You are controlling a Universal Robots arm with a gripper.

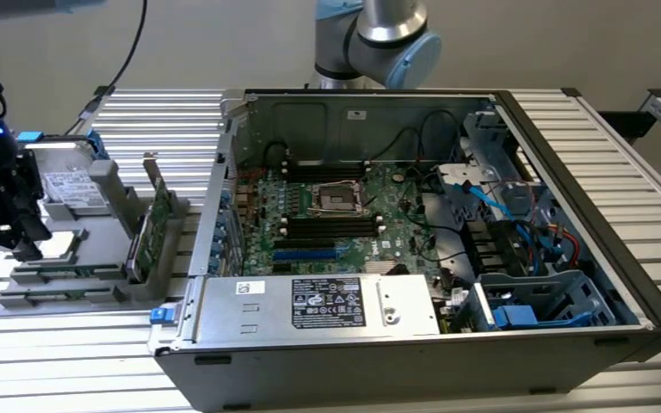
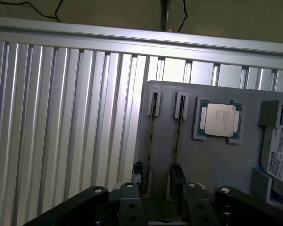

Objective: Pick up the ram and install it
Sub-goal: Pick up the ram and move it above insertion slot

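Two ram sticks stand on edge in slots of a grey holder (image 2: pixel 217 160). One ram (image 2: pixel 152 136) runs between my fingertips, the other ram (image 2: pixel 178 136) lines up with one finger (image 2: pixel 177 174). My gripper (image 2: pixel 157 173) hovers just above the holder's near end, open, with nothing held. In the exterior view my gripper (image 1: pixel 21 245) hangs at the far left over the same grey holder (image 1: pixel 78 297). The open computer case (image 1: pixel 640 292) lies in the middle, its motherboard (image 1: pixel 330 215) showing dark memory slots (image 1: pixel 330 226).
A processor chip (image 2: pixel 220 120) sits in a recess of the holder beside the sticks. A silver hard drive (image 2: pixel 279 153) and a green expansion card (image 1: pixel 152 228) stand in the same holder. A ribbed aluminium table (image 2: pixel 61 117) surrounds everything. Cables (image 1: pixel 485 194) crowd the case's right side.
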